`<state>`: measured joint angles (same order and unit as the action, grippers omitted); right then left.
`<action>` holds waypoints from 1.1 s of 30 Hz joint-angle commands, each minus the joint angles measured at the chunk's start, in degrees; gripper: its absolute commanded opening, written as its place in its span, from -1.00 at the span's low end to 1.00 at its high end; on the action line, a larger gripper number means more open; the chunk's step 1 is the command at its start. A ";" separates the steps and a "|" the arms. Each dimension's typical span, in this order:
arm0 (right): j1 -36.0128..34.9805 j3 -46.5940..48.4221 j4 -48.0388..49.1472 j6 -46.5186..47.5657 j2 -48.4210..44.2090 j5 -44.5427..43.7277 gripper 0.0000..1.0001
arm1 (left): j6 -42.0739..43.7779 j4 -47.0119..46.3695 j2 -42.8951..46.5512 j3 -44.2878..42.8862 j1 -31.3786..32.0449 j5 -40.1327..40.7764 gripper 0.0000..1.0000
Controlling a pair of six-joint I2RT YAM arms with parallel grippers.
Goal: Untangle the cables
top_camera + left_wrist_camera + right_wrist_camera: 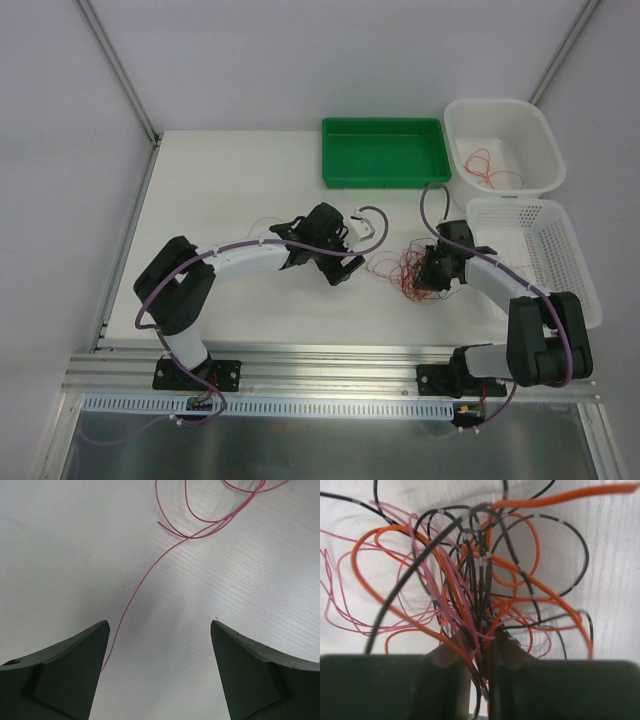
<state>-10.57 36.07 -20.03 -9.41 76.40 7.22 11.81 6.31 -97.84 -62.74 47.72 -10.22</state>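
The cables (pixel 405 270) lie as a tangled clump of red, orange, pink and black wires on the white table between my two grippers. My right gripper (pixel 432 272) sits at the clump's right side. In the right wrist view it (pixel 481 647) is shut on a bundle of the cables (pixel 470 580), which fan out in loops above the fingers. My left gripper (pixel 345 268) is just left of the clump. In the left wrist view it (pixel 160 630) is open and empty, and one thin red wire (pixel 145 577) runs from loops at the top down to the left fingertip (pixel 95 645).
A green tray (pixel 383 175) stands at the back centre. A white basket (pixel 545 150) at the back right holds a loose red cable (pixel 488 165). A second white basket (pixel 560 230) lies along the right edge next to my right arm.
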 commanded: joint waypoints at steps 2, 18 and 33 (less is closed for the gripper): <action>2.22 -0.75 3.16 -0.79 0.77 7.01 -0.86 | 4.01 -0.15 -2.35 -3.26 1.23 -1.21 0.67; -6.21 10.49 -4.22 10.53 -21.82 18.53 -0.99 | -13.73 -1.47 10.73 0.77 1.23 0.11 0.60; -23.44 9.10 8.69 5.54 -20.33 15.11 -0.95 | -37.21 -10.26 30.61 13.52 1.23 3.37 0.50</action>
<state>-31.70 45.50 -17.78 -2.09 55.53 23.18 -18.90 -0.36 -66.50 -51.07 48.77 -7.20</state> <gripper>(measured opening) 0.053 0.758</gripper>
